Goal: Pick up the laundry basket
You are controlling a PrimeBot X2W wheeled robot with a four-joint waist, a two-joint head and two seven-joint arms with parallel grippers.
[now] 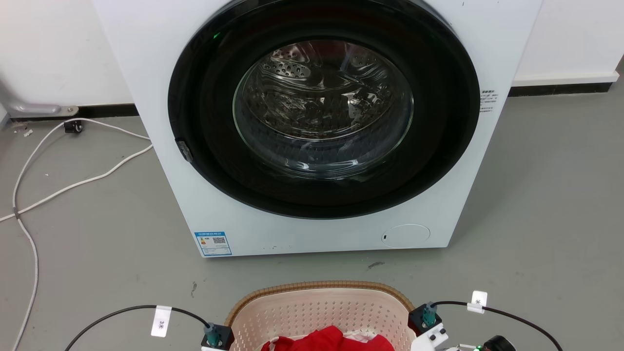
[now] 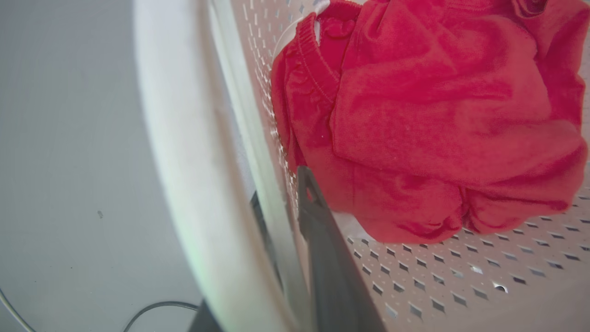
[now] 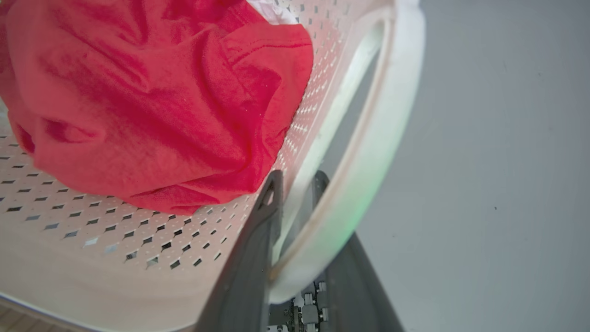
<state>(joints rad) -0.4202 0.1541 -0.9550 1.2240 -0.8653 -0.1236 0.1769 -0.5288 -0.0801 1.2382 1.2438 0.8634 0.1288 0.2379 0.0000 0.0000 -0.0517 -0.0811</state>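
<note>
Robot grips laundry basket [image 1: 317, 312] on the floor near a washing machine [image 1: 161, 73]
Left fingers [image 2: 322, 240] and right fingers [image 3: 258, 240] each clamp a side wall; red garment [image 1: 331, 341] inside.

The laundry basket [image 1: 321, 312] is cut off on its near side, the washing machine [image 1: 146, 73] along its top, and the print on its sticker [image 1: 213, 243] is too small to read.

The left gripper [image 2: 280, 186] straddles the side of the laundry basket [image 2: 438, 276]. One dark finger [image 2: 322, 240] is inside the wall and the other is outside, largely hidden behind the white handle [image 2: 184, 161]. The jaws look clamped on it, though the contact is blurred. The right gripper [image 3: 298, 177] mirrors this, its inner finger [image 3: 253, 258] lying along the perforated wall. In the head view the left wrist [image 1: 217, 336] and right wrist [image 1: 429, 324] sit low on either side.
</note>
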